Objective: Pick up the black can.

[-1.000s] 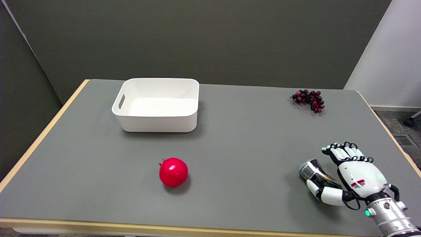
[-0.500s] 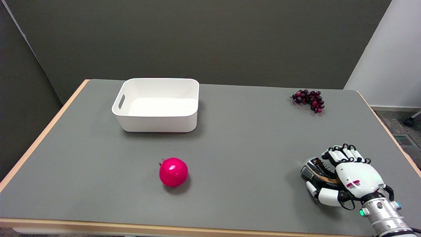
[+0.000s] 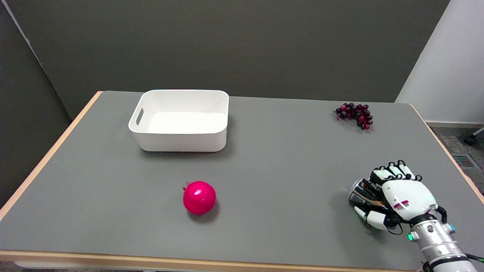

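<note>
the table (image 3: pixel 264 181) carries everything. the white bin (image 3: pixel 181 120) sits far left of the fingers (image 3: pixel 385 174), the pomegranate (image 3: pixel 199 197) left, the grapes (image 3: pixel 355 115) beyond. the right hand (image 3: pixel 393 198) has its fingers wrapped around the black can (image 3: pixel 363 192), apparently to secure it for lifting.

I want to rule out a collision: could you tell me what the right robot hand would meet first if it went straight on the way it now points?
The right robot hand, wrapped around the black can, points toward the picture's upper left. That line runs into the grapes, passing well beyond the pomegranate; the white bin lies well to the left of it, though depth is unclear.
</note>
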